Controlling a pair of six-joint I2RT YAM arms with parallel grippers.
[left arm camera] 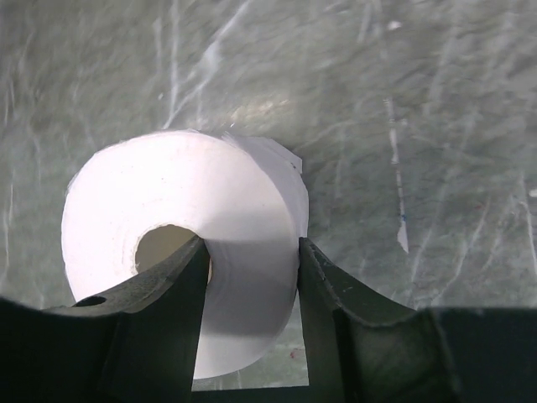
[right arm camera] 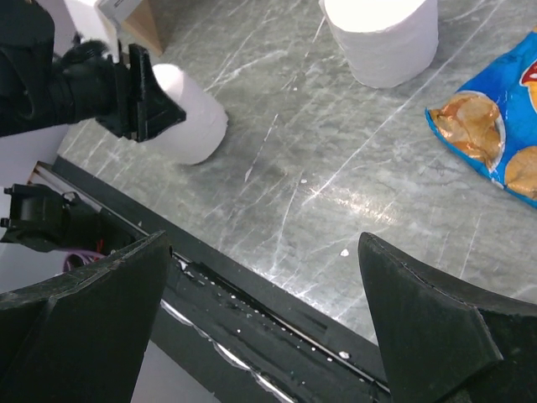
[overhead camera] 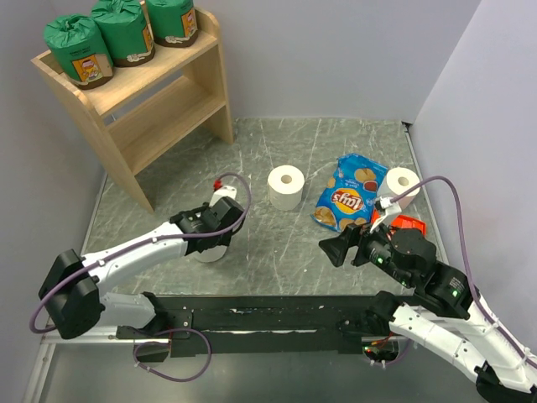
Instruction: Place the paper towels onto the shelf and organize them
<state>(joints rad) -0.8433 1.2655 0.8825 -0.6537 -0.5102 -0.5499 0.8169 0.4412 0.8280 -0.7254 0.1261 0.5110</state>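
Note:
Three green-wrapped paper towels [overhead camera: 123, 29] stand in a row on the top tier of the wooden shelf [overhead camera: 172, 94] at the far left. Three bare white rolls stand on the table: one in the middle [overhead camera: 285, 186], one at the far right [overhead camera: 401, 184], and one under my left gripper [overhead camera: 214, 238]. In the left wrist view my left gripper [left arm camera: 252, 269] is shut on that roll's [left arm camera: 176, 210] wall, with one finger in the hollow core and the other outside. My right gripper [overhead camera: 340, 249] is open and empty above the near table edge [right arm camera: 264, 277].
A blue snack bag [overhead camera: 348, 195] lies between the middle and right rolls, and shows in the right wrist view [right arm camera: 495, 126]. A flat red packet [overhead camera: 409, 225] lies beside my right arm. The shelf's lower tier [overhead camera: 180, 117] holds nothing. A black rail [overhead camera: 268, 311] runs along the near edge.

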